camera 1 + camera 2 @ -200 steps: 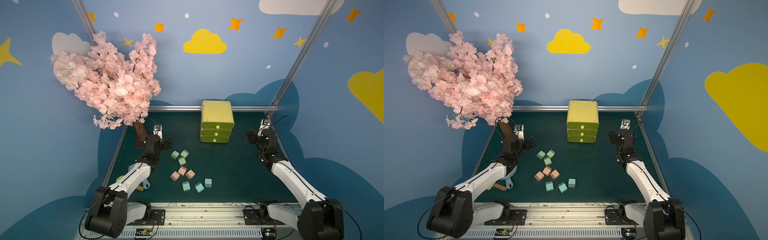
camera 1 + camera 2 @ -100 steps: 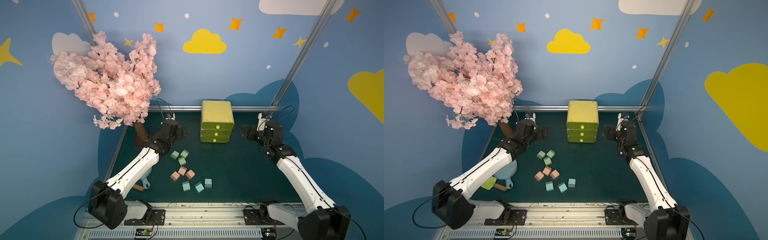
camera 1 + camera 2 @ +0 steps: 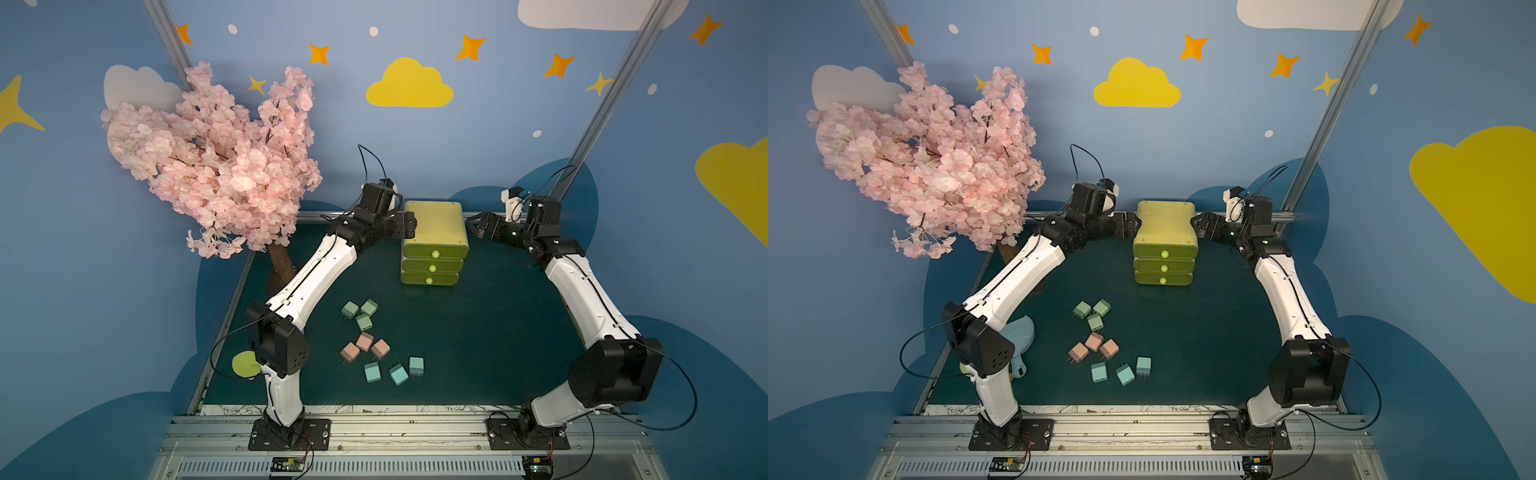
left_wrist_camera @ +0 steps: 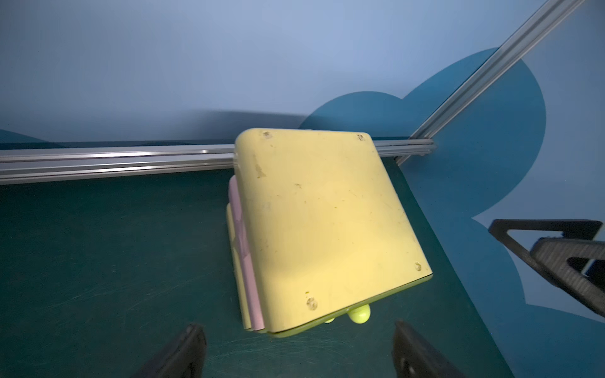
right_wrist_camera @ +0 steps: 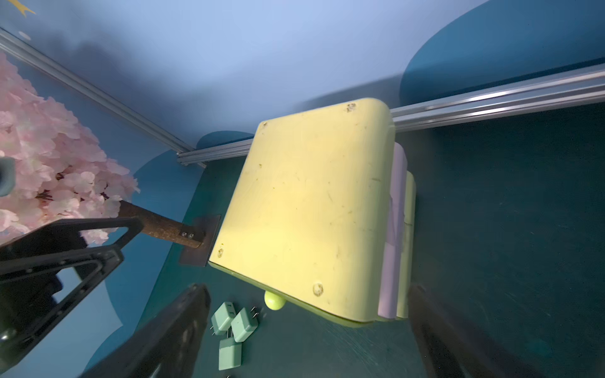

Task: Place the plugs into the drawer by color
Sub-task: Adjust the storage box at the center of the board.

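Both pairs of jaws stood wide apart, gripping nothing. The left gripper (image 3: 409, 227) hung just beside one flank of the drawer (image 3: 434, 226) and the right gripper (image 3: 473, 224) near the opposite flank. All three drawer fronts were shut. Nine plugs (image 3: 365, 345) lay on the mat (image 3: 498, 332) well in front, clustered green, pink and blue.

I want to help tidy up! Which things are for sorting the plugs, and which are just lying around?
For the job: green plugs, pink plugs, blue plugs, yellow-green drawer cabinet.
Just lying about: pink blossom tree, light blue scoop.
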{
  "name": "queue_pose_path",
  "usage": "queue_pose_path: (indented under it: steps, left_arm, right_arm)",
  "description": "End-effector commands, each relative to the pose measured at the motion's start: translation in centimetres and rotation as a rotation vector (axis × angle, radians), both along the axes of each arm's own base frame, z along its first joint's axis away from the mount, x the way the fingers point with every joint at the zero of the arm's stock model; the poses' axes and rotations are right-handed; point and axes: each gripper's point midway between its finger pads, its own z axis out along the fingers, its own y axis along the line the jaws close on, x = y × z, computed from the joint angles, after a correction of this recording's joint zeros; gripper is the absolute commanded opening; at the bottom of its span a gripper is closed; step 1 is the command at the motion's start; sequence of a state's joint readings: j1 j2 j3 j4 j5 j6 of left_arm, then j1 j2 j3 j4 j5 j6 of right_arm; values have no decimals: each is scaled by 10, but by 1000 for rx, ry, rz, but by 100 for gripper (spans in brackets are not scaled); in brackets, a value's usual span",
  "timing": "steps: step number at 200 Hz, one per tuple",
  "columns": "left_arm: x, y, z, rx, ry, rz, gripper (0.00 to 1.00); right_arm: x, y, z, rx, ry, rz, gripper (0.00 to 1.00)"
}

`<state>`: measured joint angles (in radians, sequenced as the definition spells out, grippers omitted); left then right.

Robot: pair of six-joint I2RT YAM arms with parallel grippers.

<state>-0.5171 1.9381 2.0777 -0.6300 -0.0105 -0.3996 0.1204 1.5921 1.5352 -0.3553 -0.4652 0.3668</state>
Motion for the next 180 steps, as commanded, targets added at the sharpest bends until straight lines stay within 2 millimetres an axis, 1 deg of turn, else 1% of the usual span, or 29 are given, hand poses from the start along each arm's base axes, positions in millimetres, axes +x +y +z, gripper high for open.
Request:
queue_pose_path:
  steps: [1, 26, 50, 55, 78, 98, 102, 117, 125, 136, 152, 164, 180]
  left_arm:
    - [5, -2, -33, -15, 169, -40, 90]
    - [29, 8, -40, -71, 242, -26, 88]
    - [38, 7, -49, -81, 265, -40, 88]
    - [35, 2, -51, -98, 278, -71, 88]
    - [31, -9, -64, -114, 316, -121, 88]
    - [28, -12, -74, -117, 346, -142, 86]
    - [26, -13, -75, -119, 351, -147, 85]
    - [24, -18, -79, -131, 363, -167, 82]
    - [23, -19, -81, -136, 367, -175, 79]
    - [21, -22, -84, -145, 373, -196, 72]
    - [18, -30, -89, -168, 390, -233, 67]
    - [15, -34, -93, -178, 405, -249, 65]
    - [14, -35, -96, -176, 411, -247, 65]
  right_arm:
    - [6, 11, -16, 17, 62, 66, 98]
    - [18, 16, -34, 13, 116, 84, 98]
    - [26, 18, -51, 1, 148, 96, 97]
    - [26, 20, -54, 2, 152, 105, 95]
    - [30, 31, -64, -5, 169, 137, 90]
    - [35, 45, -74, -2, 188, 169, 81]
    - [35, 49, -75, 0, 191, 180, 78]
    - [38, 61, -79, 0, 200, 205, 71]
    - [40, 67, -79, -4, 197, 217, 69]
    - [43, 74, -79, -6, 193, 230, 66]
    - [49, 83, -78, -9, 182, 246, 62]
    - [56, 88, -77, -10, 175, 256, 59]
    - [67, 95, -75, -4, 169, 270, 58]
